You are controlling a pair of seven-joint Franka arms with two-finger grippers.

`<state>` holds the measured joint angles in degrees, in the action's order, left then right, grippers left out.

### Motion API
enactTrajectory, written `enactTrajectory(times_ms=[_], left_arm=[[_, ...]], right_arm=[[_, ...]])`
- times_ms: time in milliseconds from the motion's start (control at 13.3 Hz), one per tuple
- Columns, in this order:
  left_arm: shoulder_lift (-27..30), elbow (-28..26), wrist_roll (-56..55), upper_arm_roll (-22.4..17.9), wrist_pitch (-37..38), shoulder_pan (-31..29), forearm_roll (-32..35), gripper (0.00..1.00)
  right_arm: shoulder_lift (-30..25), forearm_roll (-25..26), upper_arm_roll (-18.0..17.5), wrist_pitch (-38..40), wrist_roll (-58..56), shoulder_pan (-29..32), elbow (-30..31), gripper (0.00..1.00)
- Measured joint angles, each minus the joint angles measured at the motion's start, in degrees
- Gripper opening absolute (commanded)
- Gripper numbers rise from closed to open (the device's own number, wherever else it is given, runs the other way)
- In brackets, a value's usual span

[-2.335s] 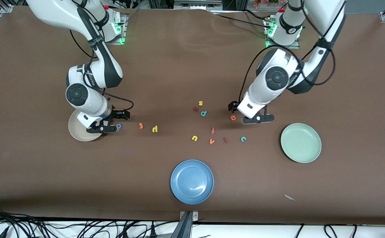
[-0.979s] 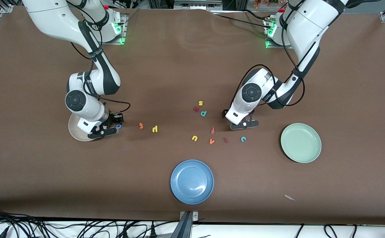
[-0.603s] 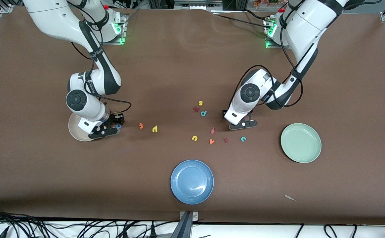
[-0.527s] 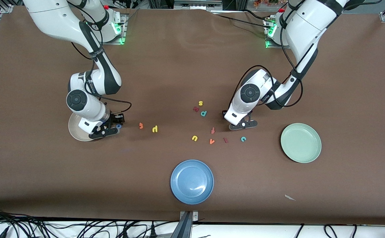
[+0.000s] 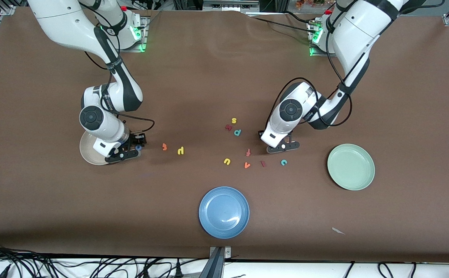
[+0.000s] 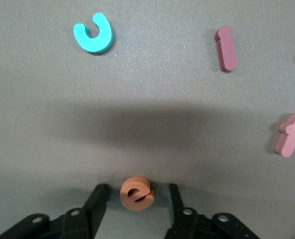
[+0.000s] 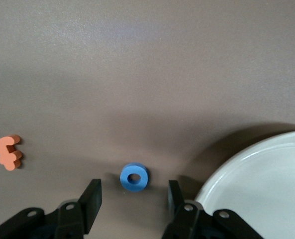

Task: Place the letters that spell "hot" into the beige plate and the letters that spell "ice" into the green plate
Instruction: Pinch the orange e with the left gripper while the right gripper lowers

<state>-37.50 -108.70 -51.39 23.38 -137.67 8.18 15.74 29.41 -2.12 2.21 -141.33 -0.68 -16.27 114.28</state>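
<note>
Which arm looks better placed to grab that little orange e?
The left one. Its end effector is already down at the table with the e between its open fingers; the right end effector is straddling the blue o by the beige plate.

Orange e (image 6: 136, 193), teal c (image 6: 94, 34), blue o (image 7: 134, 178) — beige plate (image 7: 266, 189), brown table (image 5: 209, 77).

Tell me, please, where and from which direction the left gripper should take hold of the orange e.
Grip the orange e by its two outer rounded edges, coming straight down from above. It lies flat on the table, thin and small, so only its sides offer a hold. The left gripper is open, with one finger on each side of the e, neither touching it.
</note>
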Motion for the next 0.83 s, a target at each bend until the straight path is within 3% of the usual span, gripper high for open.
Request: enactTrajectory(times_ms=[829], left_arm=[[0.0, 0.3, -0.8, 0.1, -0.1, 0.4, 1.9, 0.23]], right_arm=[[1.2, 0.0, -0.2, -2.4, -0.4, -0.4, 0.0, 0.66]])
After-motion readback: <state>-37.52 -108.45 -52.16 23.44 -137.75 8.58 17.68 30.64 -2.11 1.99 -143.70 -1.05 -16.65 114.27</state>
